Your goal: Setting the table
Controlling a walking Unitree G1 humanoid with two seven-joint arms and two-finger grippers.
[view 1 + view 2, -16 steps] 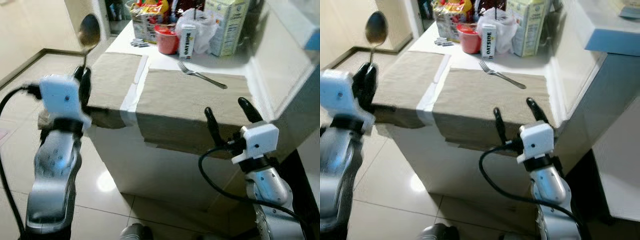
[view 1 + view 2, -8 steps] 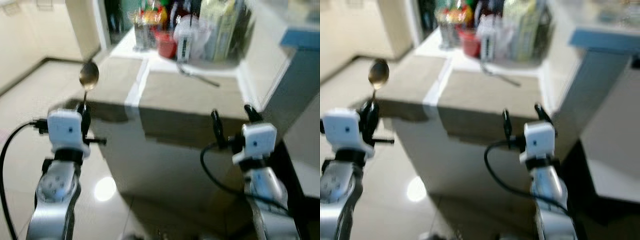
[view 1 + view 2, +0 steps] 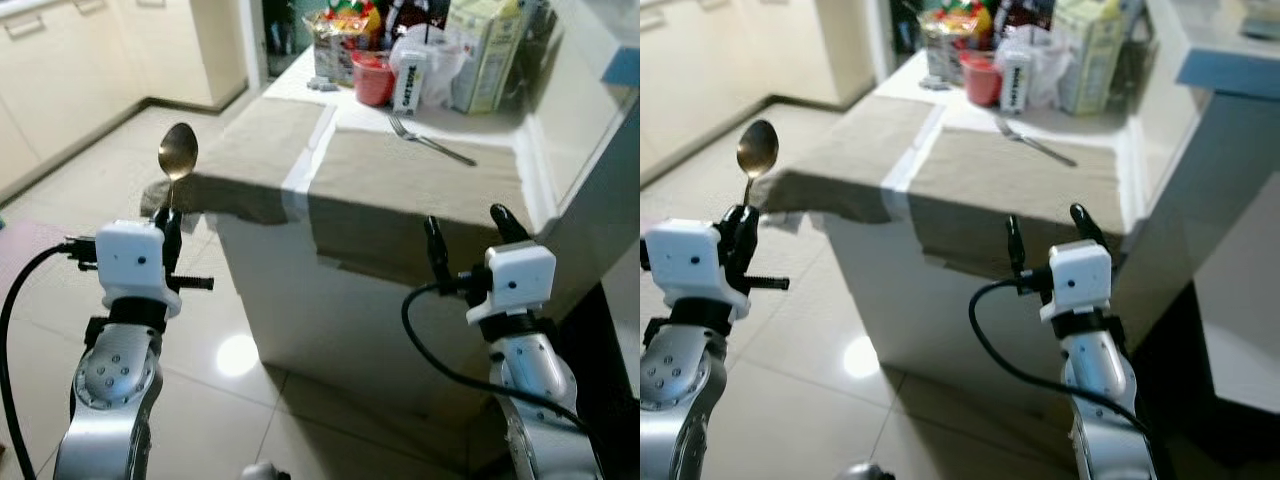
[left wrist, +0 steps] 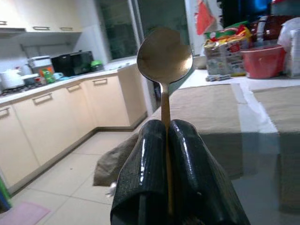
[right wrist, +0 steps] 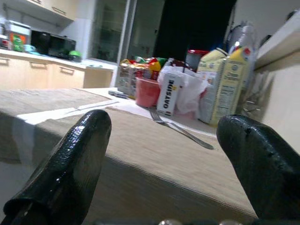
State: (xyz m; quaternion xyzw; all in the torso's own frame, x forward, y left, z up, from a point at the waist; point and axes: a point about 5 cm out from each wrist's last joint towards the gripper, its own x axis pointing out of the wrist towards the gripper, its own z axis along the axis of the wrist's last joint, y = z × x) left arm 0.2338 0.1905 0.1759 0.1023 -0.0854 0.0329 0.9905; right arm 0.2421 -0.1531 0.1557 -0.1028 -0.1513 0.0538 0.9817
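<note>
The left gripper is being kept pressed tight on the handle of a spoon, which is being held upright with its bowl at the top, out over the floor just short of the table corner. The fingers are being closed low on the thin stem, with no gap showing. The right gripper is being carried spread wide and empty near the table's front edge, below the placemat where a fork is lying. The spoon is being judged light, rigid and smooth, likely to twist or slide in a pinch; a hold on the handle, as here, is being judged sound for laying it flat on a mat.
</note>
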